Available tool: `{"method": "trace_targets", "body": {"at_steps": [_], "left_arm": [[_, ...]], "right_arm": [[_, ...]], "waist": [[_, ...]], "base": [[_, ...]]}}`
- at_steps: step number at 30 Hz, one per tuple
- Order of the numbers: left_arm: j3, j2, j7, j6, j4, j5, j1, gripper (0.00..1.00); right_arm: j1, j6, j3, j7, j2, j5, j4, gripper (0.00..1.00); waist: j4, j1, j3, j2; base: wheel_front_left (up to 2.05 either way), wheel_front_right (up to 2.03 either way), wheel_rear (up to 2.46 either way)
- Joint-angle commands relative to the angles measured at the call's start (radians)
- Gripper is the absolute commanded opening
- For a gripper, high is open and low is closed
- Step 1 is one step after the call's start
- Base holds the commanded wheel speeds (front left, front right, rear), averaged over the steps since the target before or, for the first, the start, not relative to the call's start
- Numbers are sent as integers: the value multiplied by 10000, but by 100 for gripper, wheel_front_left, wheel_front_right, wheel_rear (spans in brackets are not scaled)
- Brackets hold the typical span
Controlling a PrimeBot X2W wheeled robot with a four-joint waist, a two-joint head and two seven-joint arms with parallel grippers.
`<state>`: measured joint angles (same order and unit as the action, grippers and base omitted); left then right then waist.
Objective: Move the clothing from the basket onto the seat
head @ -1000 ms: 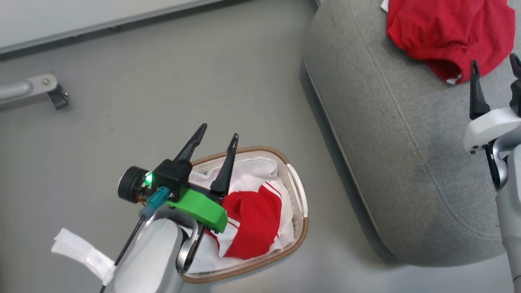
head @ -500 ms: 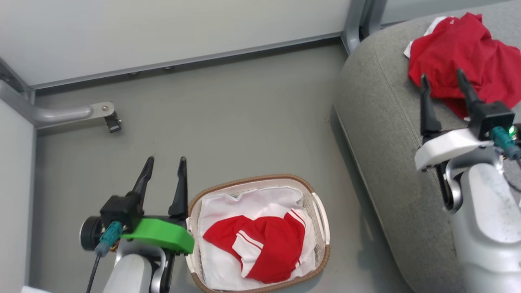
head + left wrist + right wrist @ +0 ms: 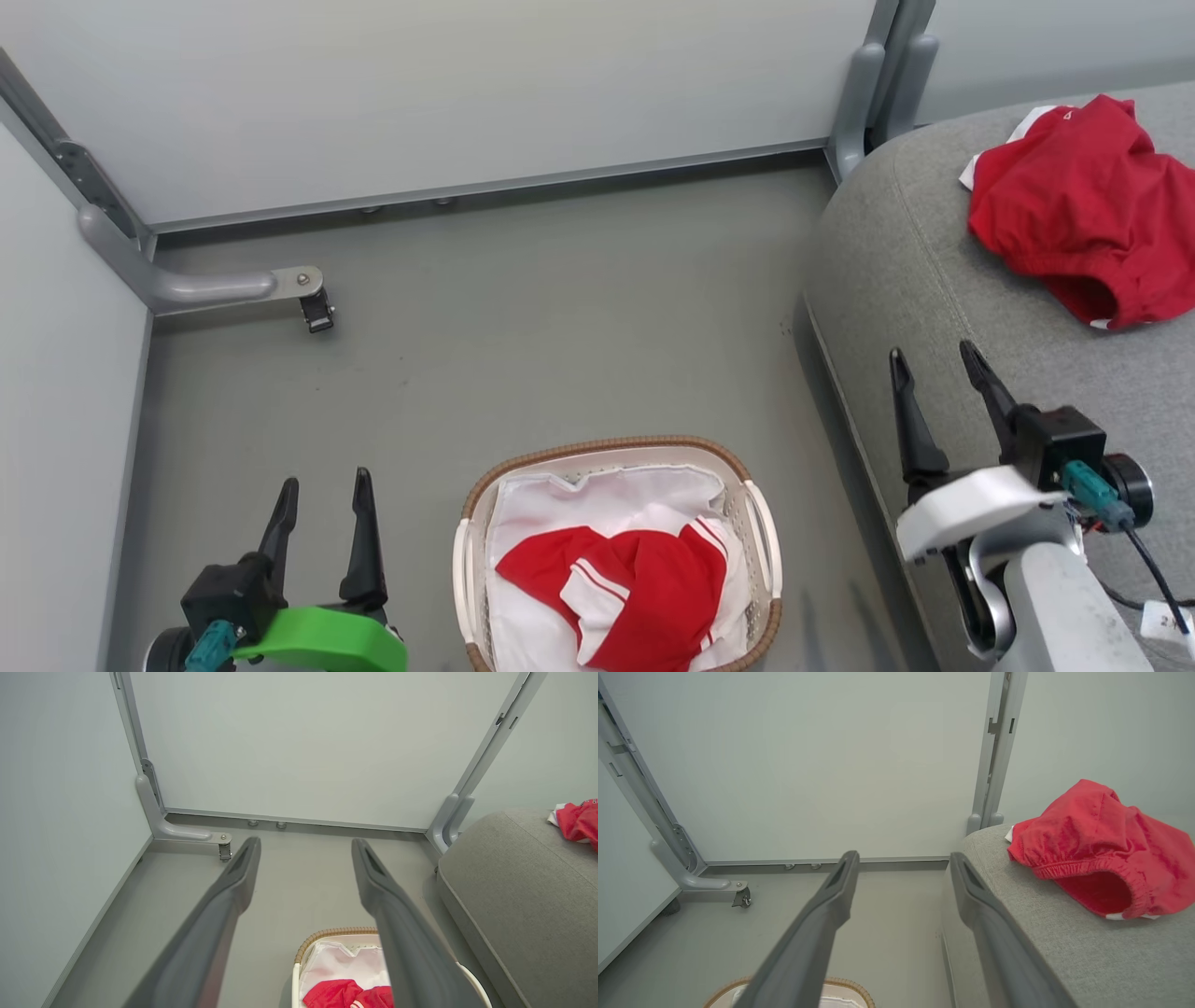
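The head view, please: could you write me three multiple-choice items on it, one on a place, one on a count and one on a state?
1. Where does the basket stand?
A. On the seat
B. On the floor beside the seat
C. On a table

2. How many red garments lie on the seat?
A. None
B. One
C. Two

3. How is the left gripper?
A. Open and empty
B. Shut on a red garment
C. Shut on the basket's rim

Answers:
1 B, the basket sits on the grey floor to the left of the seat.
2 B, one red garment lies on the cushion, while the second garment is in the basket.
3 A, its jaws stand apart with nothing between them.
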<state>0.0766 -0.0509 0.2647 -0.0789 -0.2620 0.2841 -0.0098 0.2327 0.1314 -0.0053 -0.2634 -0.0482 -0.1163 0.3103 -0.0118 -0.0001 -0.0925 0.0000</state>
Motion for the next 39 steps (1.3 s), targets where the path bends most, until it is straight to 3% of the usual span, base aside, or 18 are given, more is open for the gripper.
{"method": "trace_targets", "body": {"at_steps": [1, 10, 39], "left_arm": [[32, 2, -6, 40, 50, 26, 182, 100], [185, 1, -6, 165, -9, -90, 268, 100], [348, 1, -6, 113, -84, -7, -66, 100]], "right_arm": [[-237, -14, -16, -20, -45, -59, -125, 100], [-1049, -14, 201, -20, -39, -441, -399, 100], [-837, -14, 291, -20, -39, -370, -390, 100]], "waist": [[70, 1, 116, 0], [168, 1, 362, 0], [164, 1, 189, 0]], "base": [[0, 0, 0], [0, 0, 0], [0, 0, 0]]}}
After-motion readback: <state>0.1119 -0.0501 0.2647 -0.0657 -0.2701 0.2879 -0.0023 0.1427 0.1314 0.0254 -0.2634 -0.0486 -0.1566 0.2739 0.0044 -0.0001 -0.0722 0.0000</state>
